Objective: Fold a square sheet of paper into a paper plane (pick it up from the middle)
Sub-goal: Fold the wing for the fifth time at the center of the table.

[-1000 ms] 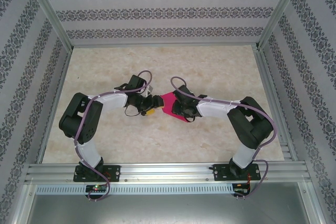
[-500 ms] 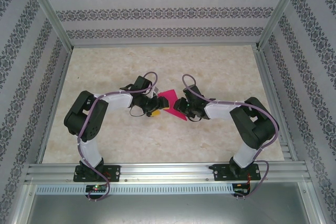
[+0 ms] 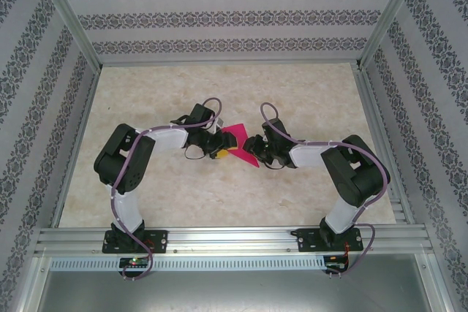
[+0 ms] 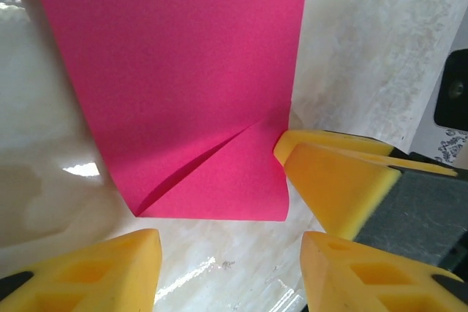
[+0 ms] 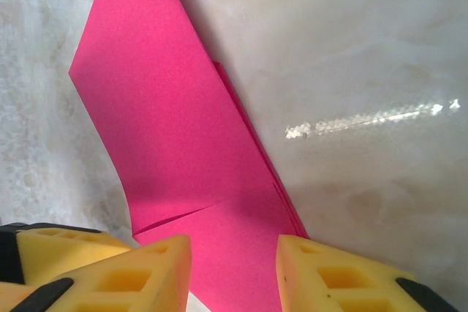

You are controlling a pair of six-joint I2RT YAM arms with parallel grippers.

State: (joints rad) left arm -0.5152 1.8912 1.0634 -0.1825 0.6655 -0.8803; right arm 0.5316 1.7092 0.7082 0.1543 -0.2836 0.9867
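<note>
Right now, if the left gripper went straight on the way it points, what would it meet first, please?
Most likely the pink paper, whose folded near edge lies on the table just ahead of the left gripper. Depth is unclear, so it might touch the table first.

There was one pink sheet (image 3: 238, 142) on one desk (image 3: 292, 93). Two arms stood there, a left arm (image 3: 157, 138) and a right arm (image 3: 311, 155), with two end effectors: the left end effector (image 3: 219, 150) and the right end effector (image 3: 253, 149). Each carried two yellow fingers (image 5: 329, 283), four altogether. Three patterned walls (image 3: 234, 16) closed it in.
</note>
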